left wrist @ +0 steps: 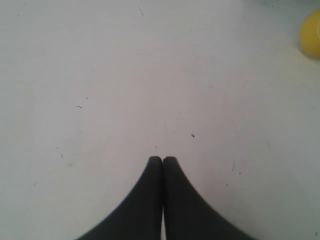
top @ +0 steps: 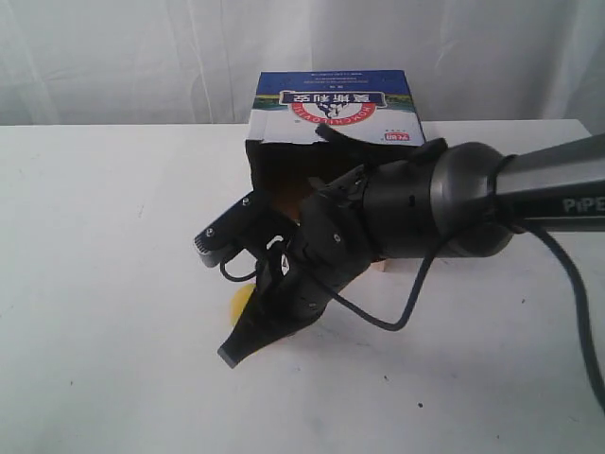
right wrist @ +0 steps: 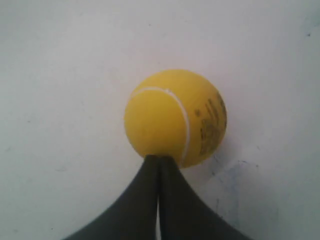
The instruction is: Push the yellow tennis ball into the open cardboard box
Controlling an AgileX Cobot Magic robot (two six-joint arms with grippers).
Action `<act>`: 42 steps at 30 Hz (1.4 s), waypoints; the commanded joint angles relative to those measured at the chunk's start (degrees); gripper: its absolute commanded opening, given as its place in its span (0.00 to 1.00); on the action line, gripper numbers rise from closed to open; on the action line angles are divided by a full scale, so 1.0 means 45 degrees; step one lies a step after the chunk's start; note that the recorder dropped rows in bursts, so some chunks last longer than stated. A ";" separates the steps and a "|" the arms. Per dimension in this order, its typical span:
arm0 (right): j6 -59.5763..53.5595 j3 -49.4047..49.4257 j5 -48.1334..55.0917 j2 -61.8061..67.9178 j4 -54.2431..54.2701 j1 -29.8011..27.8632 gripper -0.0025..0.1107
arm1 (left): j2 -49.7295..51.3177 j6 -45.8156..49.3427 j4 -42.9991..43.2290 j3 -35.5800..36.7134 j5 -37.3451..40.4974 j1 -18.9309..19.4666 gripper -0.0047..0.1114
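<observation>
The open cardboard box [top: 331,104] sits at the far side of the white tabletop [top: 113,284], its blue printed top facing up and its dark, ragged opening facing the camera. The yellow tennis ball [top: 243,301] lies on the tabletop in front of that opening, near the box but clear of it and not yet inside. In the exterior view it is mostly hidden behind the right arm.

The right tool [right wrist: 159,159] is fully closed, with its two dark fingers pressed together and nothing held between them. Its joined tips appear to touch the ball on the side facing away from the box, so the ball lies between the tips and the opening.

The left tool [left wrist: 162,159] is also closed tight and empty. It hangs over bare tabletop, and only a sliver of the ball shows at the edge of its camera's picture.
</observation>
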 commanded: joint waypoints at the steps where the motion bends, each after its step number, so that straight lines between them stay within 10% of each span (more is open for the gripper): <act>1: -0.0005 0.0052 -0.0370 0.0230 0.0037 0.0034 0.02 | -0.0064 0.0029 0.0004 0.0054 0.0229 -0.0066 0.04; 21: -0.0364 -0.1312 -0.0817 -0.1177 -0.0070 0.0324 0.02 | -0.0064 0.0029 0.0004 0.0054 0.0229 -0.0066 0.04; 33: -0.0990 -0.7454 -0.1445 0.4284 0.0055 0.0986 0.02 | -0.0064 0.0029 0.0004 0.0054 0.0229 -0.0066 0.04; 42: -0.0862 -0.8112 0.0372 0.5378 0.0594 0.1217 0.02 | -0.0064 0.0029 0.0029 0.0054 0.0223 -0.0066 0.04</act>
